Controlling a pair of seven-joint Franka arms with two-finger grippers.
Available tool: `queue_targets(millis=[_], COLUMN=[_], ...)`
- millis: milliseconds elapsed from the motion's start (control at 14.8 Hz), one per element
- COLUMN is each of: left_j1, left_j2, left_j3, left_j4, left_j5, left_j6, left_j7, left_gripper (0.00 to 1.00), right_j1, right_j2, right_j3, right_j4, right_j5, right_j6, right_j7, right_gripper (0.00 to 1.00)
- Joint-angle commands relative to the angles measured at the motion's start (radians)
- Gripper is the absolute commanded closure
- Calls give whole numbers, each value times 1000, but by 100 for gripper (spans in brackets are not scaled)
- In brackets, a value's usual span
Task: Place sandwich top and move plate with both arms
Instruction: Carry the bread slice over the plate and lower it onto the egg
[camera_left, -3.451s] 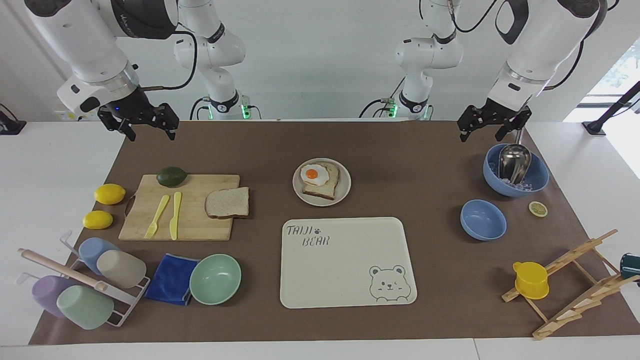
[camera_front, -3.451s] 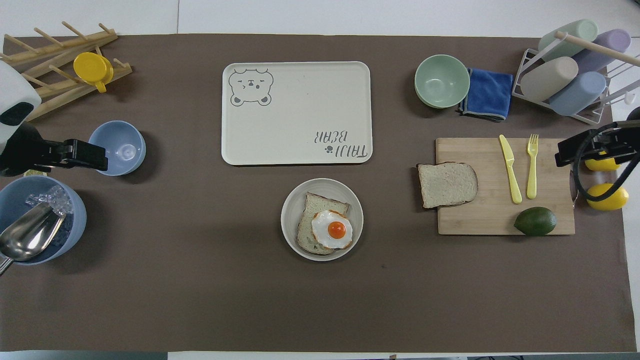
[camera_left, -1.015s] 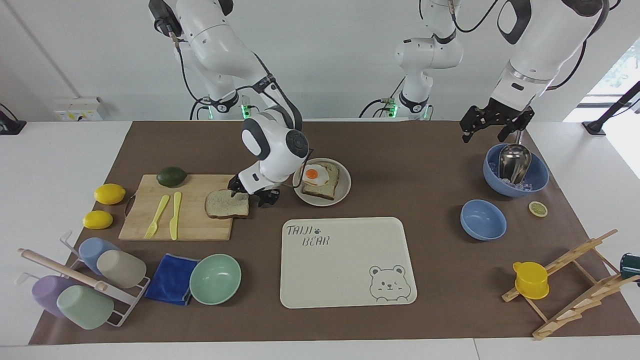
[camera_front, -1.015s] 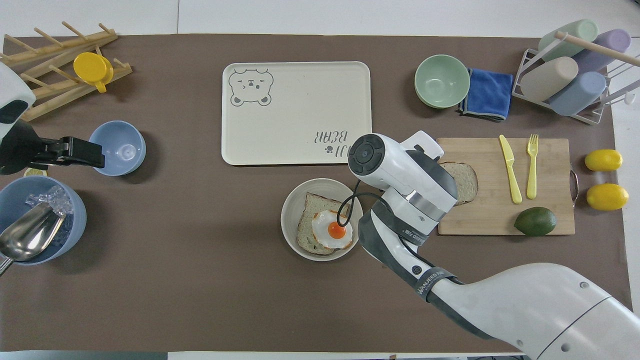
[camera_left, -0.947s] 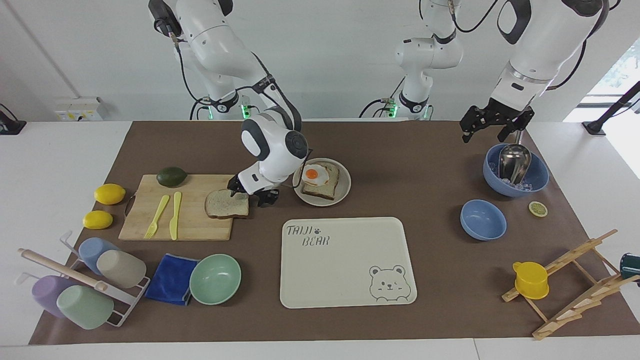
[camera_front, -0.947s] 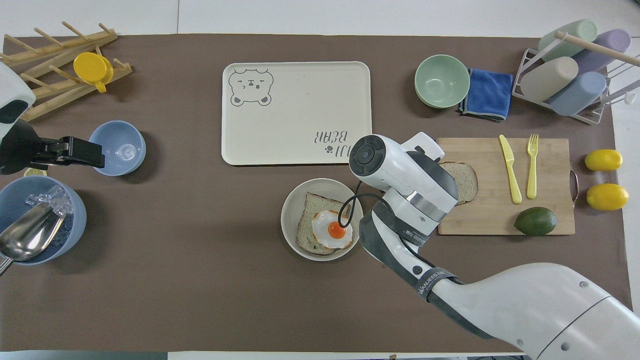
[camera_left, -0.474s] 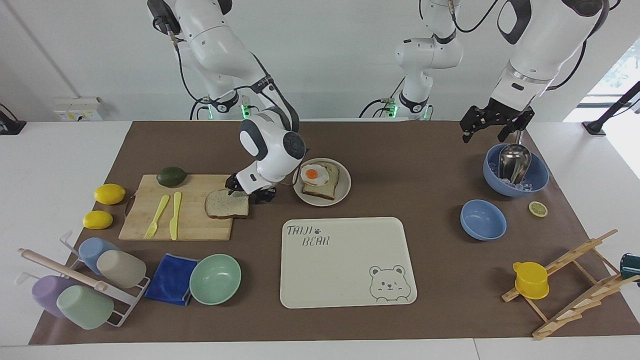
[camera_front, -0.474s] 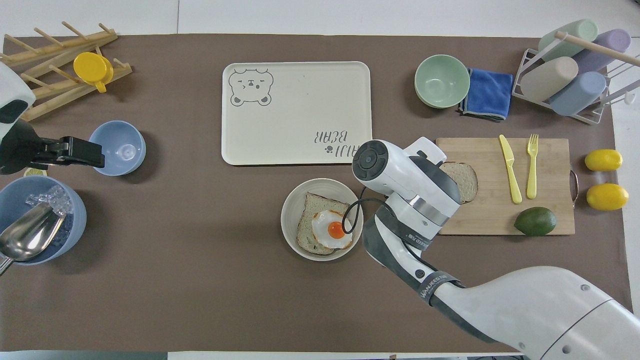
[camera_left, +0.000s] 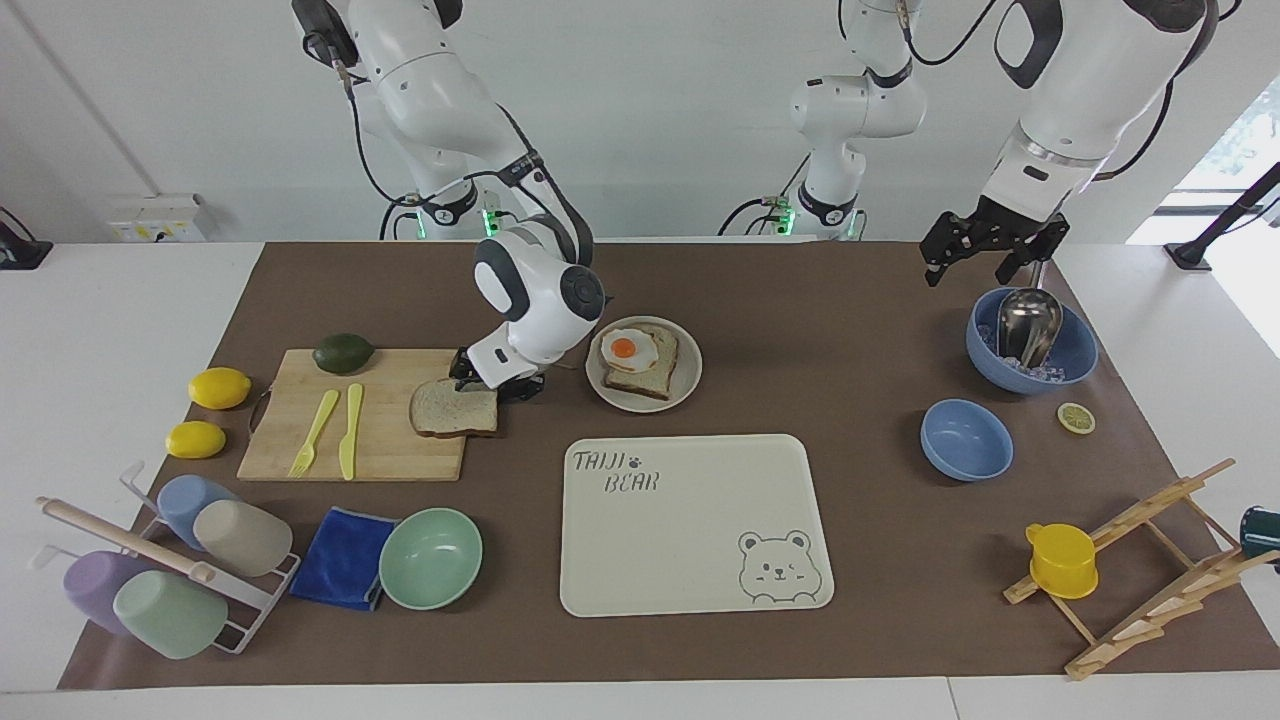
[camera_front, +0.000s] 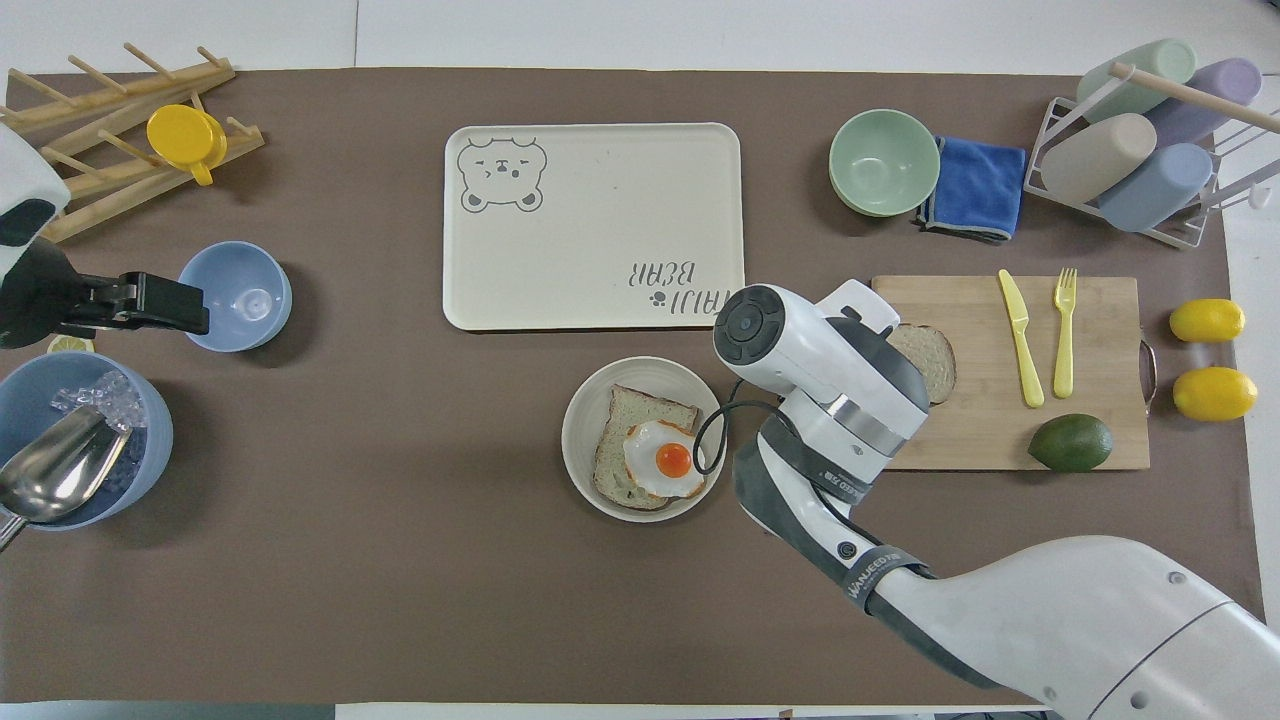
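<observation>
Facing view: your right gripper (camera_left: 497, 384) is down at the edge of the sandwich top (camera_left: 455, 407) nearest the robots, at the corner toward the plate (camera_left: 688, 380). Whether its fingers are spread or pinched on the bread cannot be told from here. The slice lies flat on the cutting board (camera_left: 300, 450), overhanging the board's edge that faces the plate. The plate carries the egg toast (camera_left: 640, 360) and sits nearer the robots than the bear tray (camera_left: 690, 560). Your left gripper (camera_left: 985, 258) waits, fingers spread, above the table near the blue bowls.

Overhead view: the right arm's wrist hides most of the sandwich top (camera_front: 935, 358) and the gripper itself (no finger reading possible). The plate (camera_front: 585, 420) stands apart from the board (camera_front: 1000, 440).

Handling, by judgement: the bread looks light, soft and easily crushed. Take the overhanging crust edge, gently; it may sag or tear.
</observation>
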Motion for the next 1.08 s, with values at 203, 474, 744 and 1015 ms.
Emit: queue_targets(millis=[203,474,744,1015], left_j1=[10,10,10,17], left_j2=[-10,-9,-10,-26], left_j3=[-5,-5,-5,-5], left_j4=[-14,-14,-17,-46], left_j5=[13,13,10,10], left_j6=[22,22,24,45], left_j7=[2,2,2,2], left_gripper=[0,0,0,0], right_j1=[-15,76,111,97], right_j2=[-15,19,16,2], right_j3=[22,43,98,195], right_j4=[33,204,353,547], right_j5=[-18,-14,-5,55], right_j6=[-32,-212,-376,-501], right_j7=[-50,-119,-120,-147], right_gripper=[96,100,100,100])
